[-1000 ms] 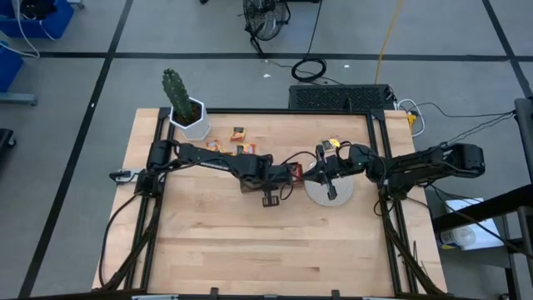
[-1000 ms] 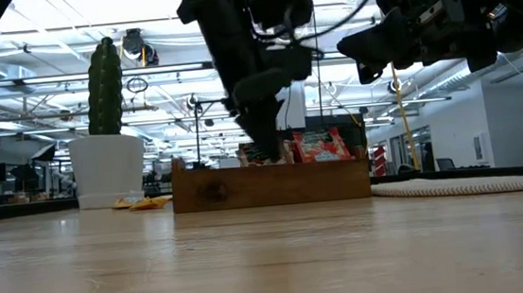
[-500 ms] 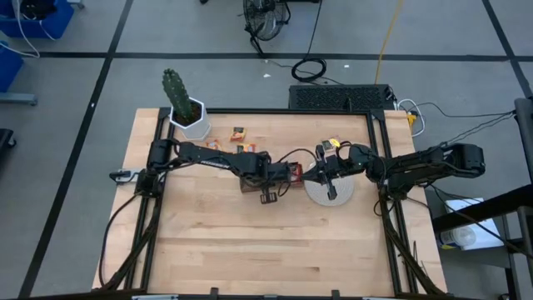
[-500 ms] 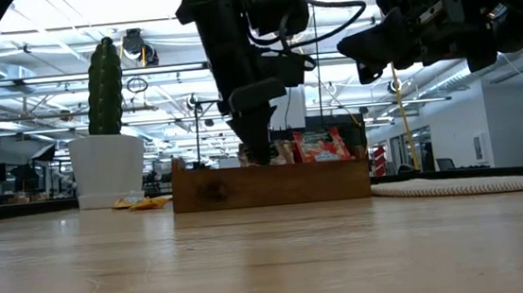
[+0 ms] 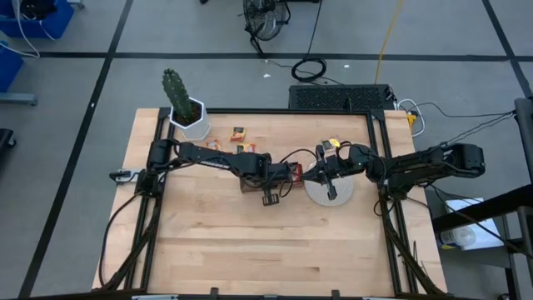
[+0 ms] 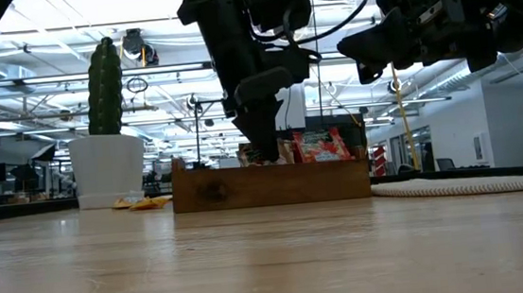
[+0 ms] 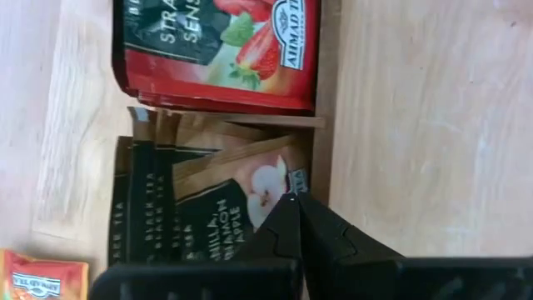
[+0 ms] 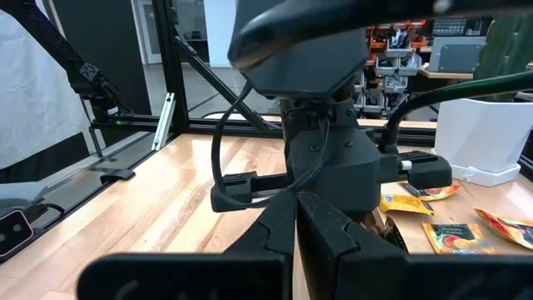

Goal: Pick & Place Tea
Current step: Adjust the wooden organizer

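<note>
Wood worktop is carrying everything. Left gripper is reaching down into the brown three-compartment wooden tray, which is sitting near the middle of the worktop, slightly toward the far edge. Its dark fingers are pressed together, tips resting at the edge of the tan black-tea sachets standing in the tray's middle compartment; whether a sachet is pinched between them cannot be told. Red strawberry tea sachets are filling the neighbouring compartment, and in the low view they are poking above the tray wall.

Right gripper is hanging above the worktop just right of the tray, over the far-left rim of the round whitish woven disc, fingers closed together and holding nothing visible. In the right wrist view its fingers are pointing at the left arm's wrist.

Loose yellow-orange tea sachets are lying on the worktop toward the far edge, beyond the tray, and more are lying near the white hexagonal pot with a green cactus, which is standing at the far-left corner. One yellow sachet is lying just beyond the disc.
</note>
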Tool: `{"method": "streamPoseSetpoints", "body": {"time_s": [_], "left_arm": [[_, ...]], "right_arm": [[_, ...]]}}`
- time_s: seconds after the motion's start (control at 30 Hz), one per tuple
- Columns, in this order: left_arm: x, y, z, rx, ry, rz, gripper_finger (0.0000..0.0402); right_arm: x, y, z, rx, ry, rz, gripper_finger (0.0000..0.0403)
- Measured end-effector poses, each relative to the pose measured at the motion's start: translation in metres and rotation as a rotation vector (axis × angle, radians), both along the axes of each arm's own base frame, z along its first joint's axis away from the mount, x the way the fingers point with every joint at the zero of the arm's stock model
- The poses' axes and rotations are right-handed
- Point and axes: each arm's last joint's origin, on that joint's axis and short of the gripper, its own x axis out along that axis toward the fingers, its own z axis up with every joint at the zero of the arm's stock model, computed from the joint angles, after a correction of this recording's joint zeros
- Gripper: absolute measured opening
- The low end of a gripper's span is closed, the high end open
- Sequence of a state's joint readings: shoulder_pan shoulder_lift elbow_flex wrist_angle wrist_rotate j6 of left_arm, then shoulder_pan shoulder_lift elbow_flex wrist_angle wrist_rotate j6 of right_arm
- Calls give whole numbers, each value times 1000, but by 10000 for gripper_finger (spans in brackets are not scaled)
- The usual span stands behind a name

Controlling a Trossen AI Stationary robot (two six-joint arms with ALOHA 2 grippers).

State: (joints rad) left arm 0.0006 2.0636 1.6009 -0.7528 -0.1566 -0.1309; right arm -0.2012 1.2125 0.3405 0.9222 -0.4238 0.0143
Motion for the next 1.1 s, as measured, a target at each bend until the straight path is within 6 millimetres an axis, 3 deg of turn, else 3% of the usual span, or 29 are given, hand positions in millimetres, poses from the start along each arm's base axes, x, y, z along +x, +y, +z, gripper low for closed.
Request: {"method": "streamPoseSetpoints", "body": {"time_s": [0.43,1.1], "left_arm": [[-7,5,-19,18,15,37,0],[-9,10,-18,174,14,141,0]], "right_arm": [[0,0,0,0,0,0,4],[0,0,0,0,0,0,4]]}}
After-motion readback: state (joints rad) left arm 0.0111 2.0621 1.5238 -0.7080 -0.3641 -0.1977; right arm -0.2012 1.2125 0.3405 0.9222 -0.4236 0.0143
